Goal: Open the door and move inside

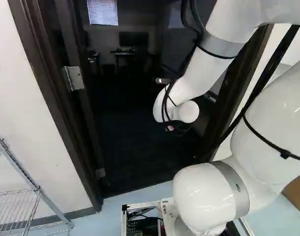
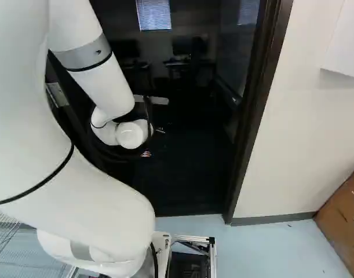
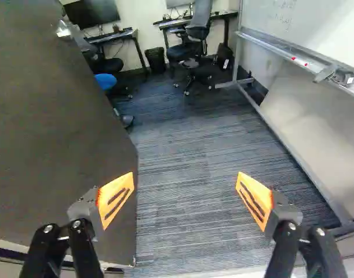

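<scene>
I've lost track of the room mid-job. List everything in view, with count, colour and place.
Door: one, dark, swung open beside the claw
Doorframe: one, dark brown, ahead of the base
Hinges: at least two, metallic, left base view's left jamb
Carpet: one, dark striped, beyond the doorway
Desks: two, dark-topped, room's far side
Monitors: two, dark, above the desks
Chairs: at least two, dark, by the desks
Bin: one, black, between the desks
Whiteboard: one, white, across from the door
Wire rack: one, silver, left base view's left edge
Box: at least one, brown, right base view's right edge
Arm: one, white, reaching through the doorway
Claw: one, black with orange pads, open
</scene>
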`<state>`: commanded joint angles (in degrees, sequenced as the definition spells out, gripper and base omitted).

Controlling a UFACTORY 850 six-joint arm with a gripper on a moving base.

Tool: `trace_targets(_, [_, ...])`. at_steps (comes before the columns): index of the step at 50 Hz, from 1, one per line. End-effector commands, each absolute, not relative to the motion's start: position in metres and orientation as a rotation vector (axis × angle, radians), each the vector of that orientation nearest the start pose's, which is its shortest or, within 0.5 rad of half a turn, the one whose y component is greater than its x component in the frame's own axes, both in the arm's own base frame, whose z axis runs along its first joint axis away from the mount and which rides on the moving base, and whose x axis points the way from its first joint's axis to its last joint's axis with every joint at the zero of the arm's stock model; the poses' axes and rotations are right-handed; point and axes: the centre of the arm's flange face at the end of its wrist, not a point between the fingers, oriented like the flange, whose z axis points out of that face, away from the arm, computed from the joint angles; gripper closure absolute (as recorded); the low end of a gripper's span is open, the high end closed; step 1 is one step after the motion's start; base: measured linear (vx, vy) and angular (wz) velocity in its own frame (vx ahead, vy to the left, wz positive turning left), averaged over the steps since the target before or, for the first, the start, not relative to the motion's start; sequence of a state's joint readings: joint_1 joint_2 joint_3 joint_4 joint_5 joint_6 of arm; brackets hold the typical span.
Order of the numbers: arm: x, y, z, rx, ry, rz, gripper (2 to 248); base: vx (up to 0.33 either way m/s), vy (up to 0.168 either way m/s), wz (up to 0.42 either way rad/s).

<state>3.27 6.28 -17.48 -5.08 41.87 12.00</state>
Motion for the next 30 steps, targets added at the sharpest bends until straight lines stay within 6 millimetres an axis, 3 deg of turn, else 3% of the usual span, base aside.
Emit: trace_targets(30, [0.3472,0.0252,0.385,-2.516,0.061,-1.603,3,0.088,-0.016,0.013])
